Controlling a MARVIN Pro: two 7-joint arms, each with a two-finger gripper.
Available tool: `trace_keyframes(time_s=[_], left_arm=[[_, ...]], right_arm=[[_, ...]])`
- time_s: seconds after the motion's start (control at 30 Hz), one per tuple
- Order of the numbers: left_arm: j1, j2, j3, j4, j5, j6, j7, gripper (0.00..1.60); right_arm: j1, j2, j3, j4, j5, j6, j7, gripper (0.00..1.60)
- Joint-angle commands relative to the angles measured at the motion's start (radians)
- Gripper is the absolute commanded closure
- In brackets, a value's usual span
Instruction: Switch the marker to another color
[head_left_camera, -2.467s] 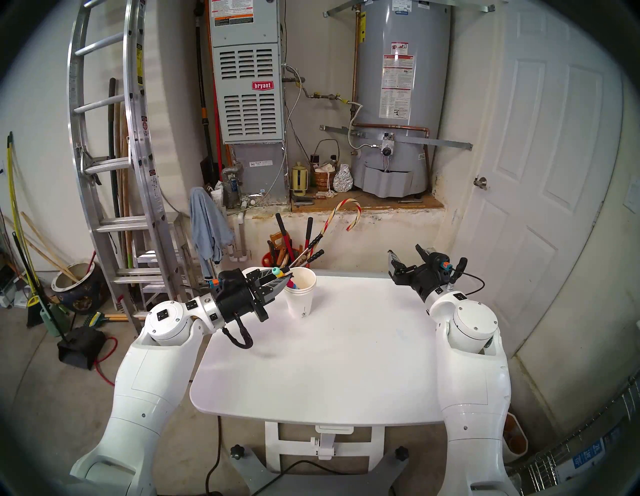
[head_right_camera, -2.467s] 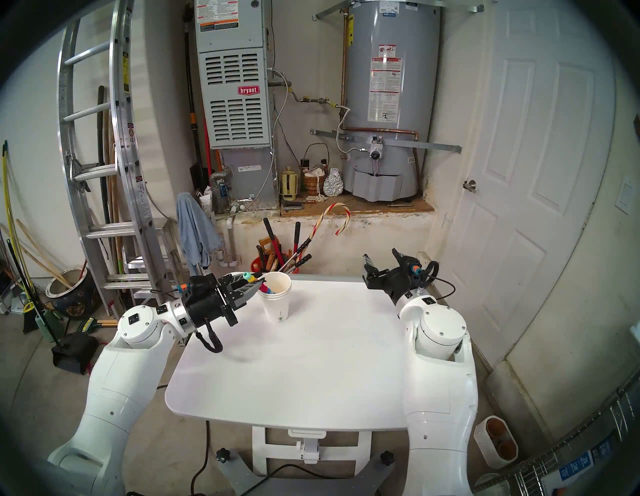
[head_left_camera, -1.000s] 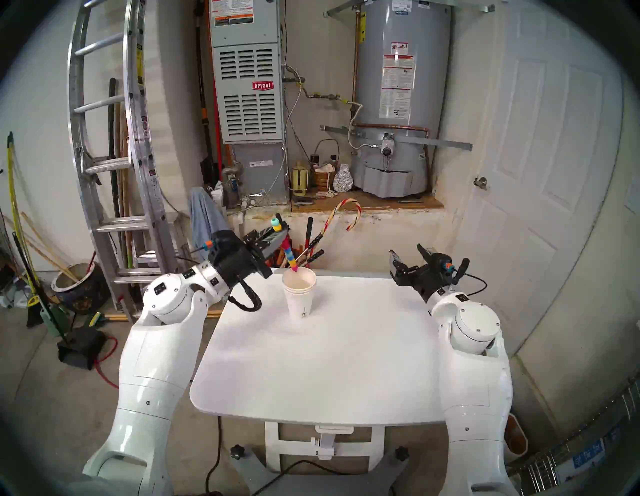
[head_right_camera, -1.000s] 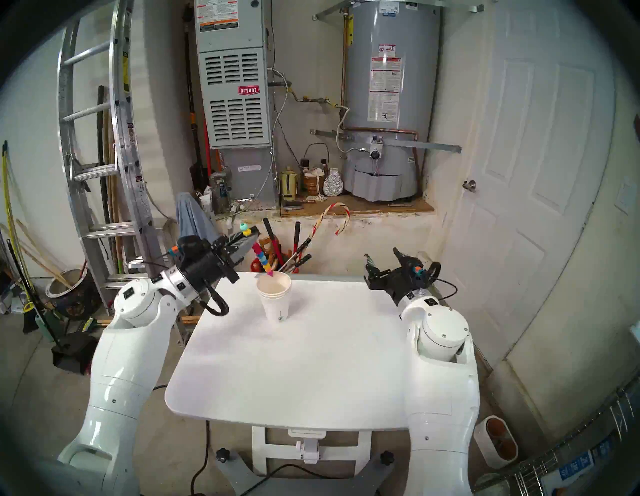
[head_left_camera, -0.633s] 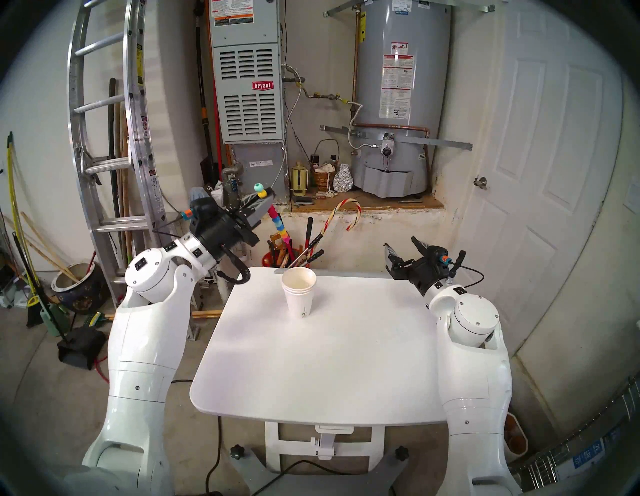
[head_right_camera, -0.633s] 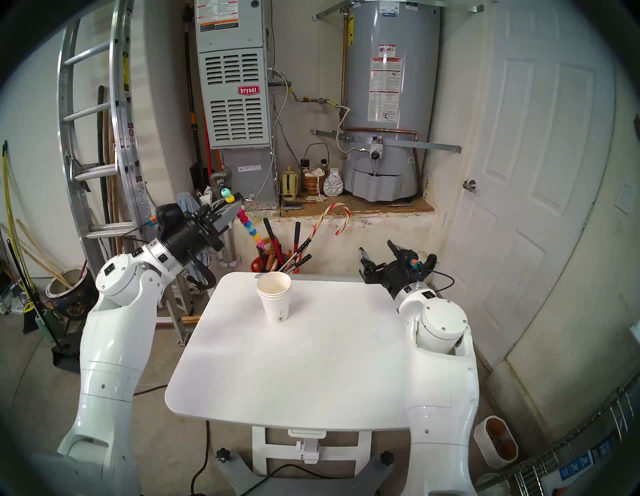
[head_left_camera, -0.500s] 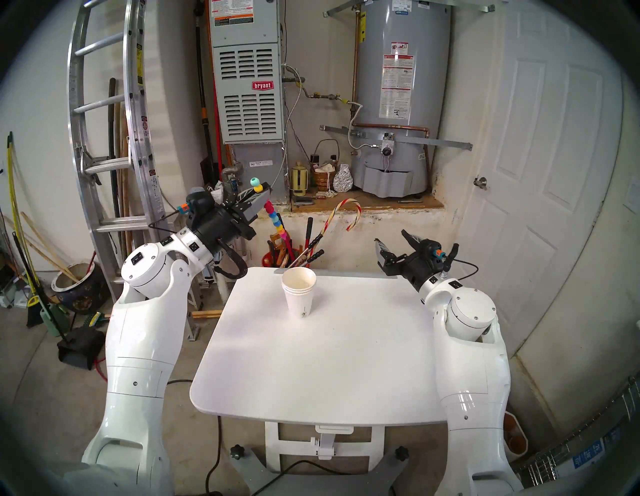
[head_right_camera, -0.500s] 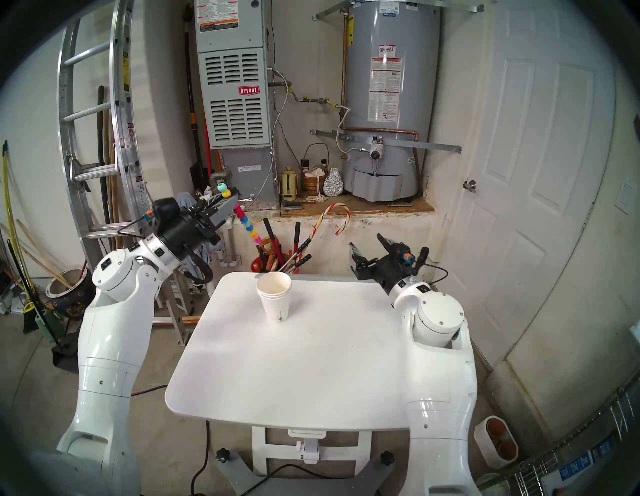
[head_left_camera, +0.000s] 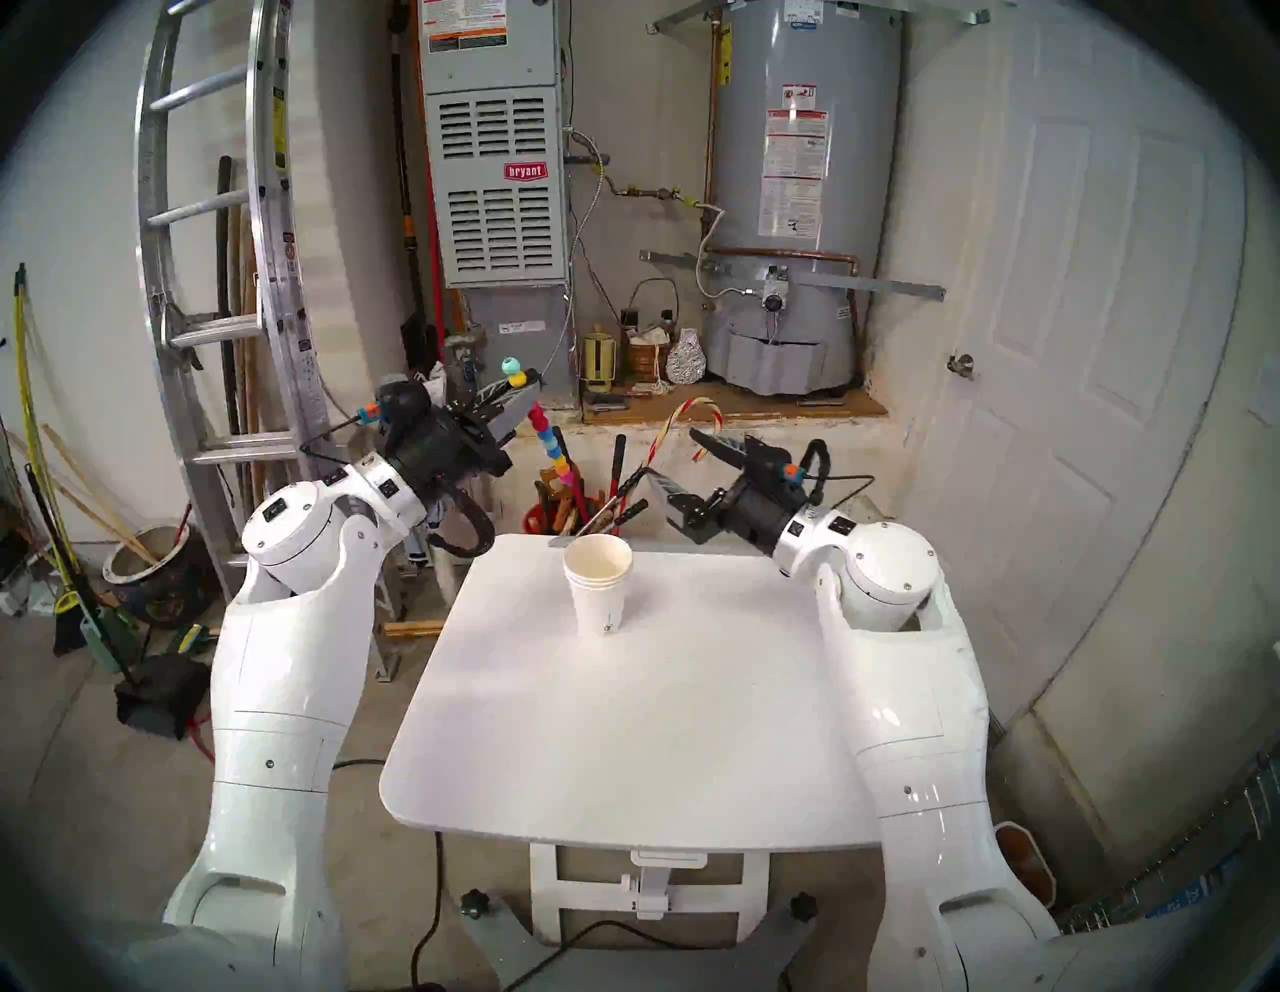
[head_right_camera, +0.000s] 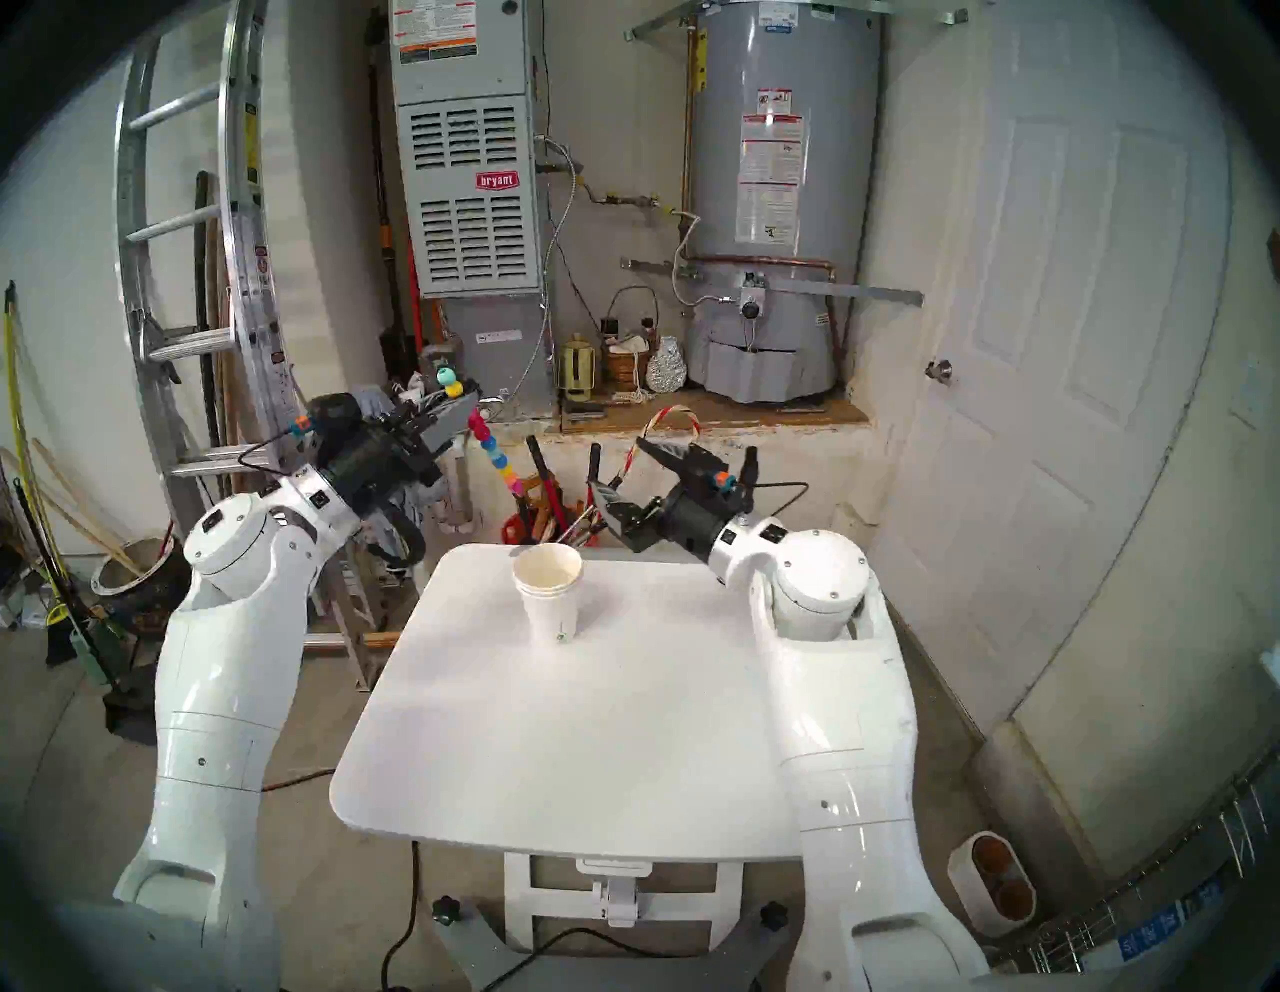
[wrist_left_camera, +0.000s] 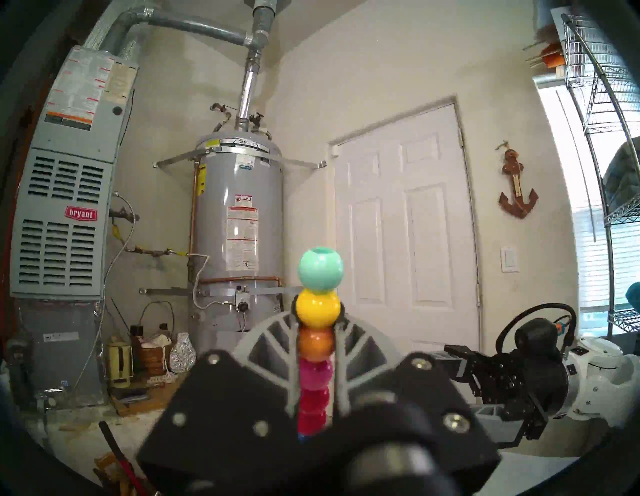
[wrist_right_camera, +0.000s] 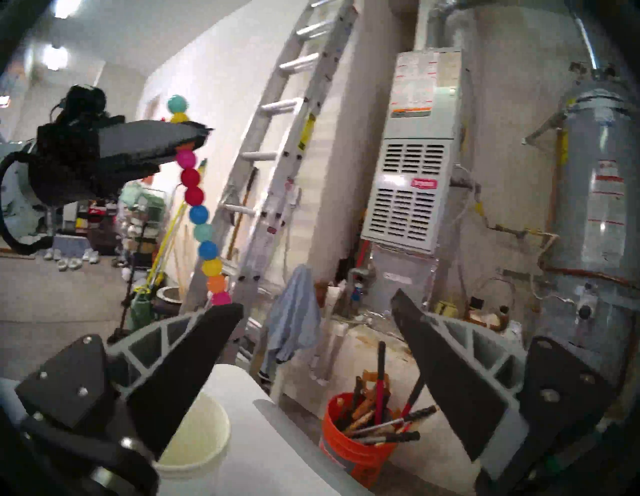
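Left arm raised beyond table's (head_left_camera: 623, 727) far left corner, wrist tilted slightly up, left gripper (head_left_camera: 528, 392) clamped on marker (head_left_camera: 550, 443) near its top; teal and yellow beads above fingers, rest hanging slanted, clear of paper cup stack (head_left_camera: 599, 585). Right arm reaching leftward, about level; right gripper (head_left_camera: 675, 461) fingers spread wide, empty, right of marker, apart.

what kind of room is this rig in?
Most likely a home garage or utility room: a furnace and water heater stand against the back wall, a ladder leans at the left, and a tool bucket sits behind the table.
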Motion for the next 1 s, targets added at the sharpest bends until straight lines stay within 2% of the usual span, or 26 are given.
trace_keyframes(time_s=[0.0, 0.23, 0.5, 0.97], left_arm=[[-0.018, 0.004, -0.005, -0.027, -0.018, 0.003, -0.020, 1.60], [0.009, 0.005, -0.007, -0.051, -0.022, 0.014, -0.043, 1.60], [0.036, 0.005, 0.000, -0.059, -0.006, 0.012, -0.056, 1.60], [0.041, -0.002, 0.024, -0.067, 0.006, 0.008, -0.056, 1.60]], right_arm=[[0.098, -0.006, -0.076, 0.034, -0.034, -0.036, 0.033, 0.00], [0.138, -0.023, -0.116, 0.097, -0.071, -0.080, 0.034, 0.00], [0.166, -0.045, -0.118, 0.116, -0.074, -0.103, 0.037, 0.00], [0.191, -0.063, -0.127, 0.167, -0.067, -0.121, 0.038, 0.00]])
